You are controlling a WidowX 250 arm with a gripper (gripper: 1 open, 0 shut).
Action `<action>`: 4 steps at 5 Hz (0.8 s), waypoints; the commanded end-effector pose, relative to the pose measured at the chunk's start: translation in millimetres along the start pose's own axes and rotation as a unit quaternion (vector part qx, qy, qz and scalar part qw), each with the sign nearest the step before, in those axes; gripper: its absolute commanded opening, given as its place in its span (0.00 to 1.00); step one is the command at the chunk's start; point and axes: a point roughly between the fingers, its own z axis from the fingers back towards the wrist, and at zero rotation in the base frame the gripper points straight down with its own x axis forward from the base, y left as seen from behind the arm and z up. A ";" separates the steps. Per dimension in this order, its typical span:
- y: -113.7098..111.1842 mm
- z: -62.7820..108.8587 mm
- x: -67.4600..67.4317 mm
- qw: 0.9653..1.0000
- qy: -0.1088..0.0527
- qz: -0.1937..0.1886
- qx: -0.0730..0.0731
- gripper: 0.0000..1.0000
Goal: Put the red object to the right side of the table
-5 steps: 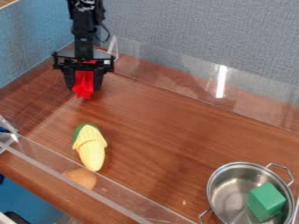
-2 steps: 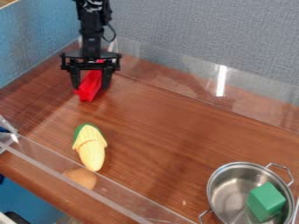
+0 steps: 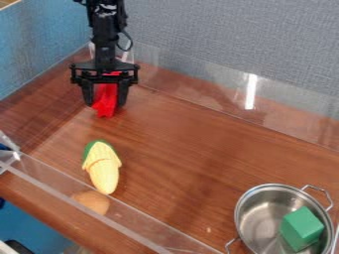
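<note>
Nearest the camera, a low clear acrylic wall [image 3: 126,220] is seen running along the front edge of the counter [image 3: 199,139], a reddish-brown wood-grain surface with a glossy sheen in which the far wall is faintly reflected. At the lower right corner a metal pot [image 3: 272,223] with side handles is seen, cut off by the frame edge; a green cube [image 3: 302,229] lies inside it. At the lower left, just behind the front wall, a yellow corn cob [image 3: 102,167] with a green husk end rests on the wood, lying roughly along the front-to-back direction. A small blue item at the left edge is too cropped to be identified.

The middle of the counter is seen as bare wood. Further back, clear acrylic panels [image 3: 252,89] are noted along the rear edge, and behind them a blue-grey textured wall [image 3: 225,35] closes the view.

At the far left corner, the red object [image 3: 107,100] is found beside the rear acrylic wall, standing on end or steeply tilted. The black gripper [image 3: 106,91] points straight down over it, its fingers set at a moderate spread on either side of the red object and closed against it. Whether the lower end of the object touches the wood cannot be told. The corn cob and the pot stand well apart from the gripper.
</note>
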 end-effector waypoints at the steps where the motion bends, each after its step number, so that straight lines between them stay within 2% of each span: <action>1: -5.0 31.8 2.4 0.999 -0.042 -0.023 -0.015 0.00; 3: -13.4 44.1 -13.1 0.995 -0.046 -0.083 -0.020 0.00; 4: -12.3 43.2 -6.9 0.995 -0.050 -0.080 -0.021 0.00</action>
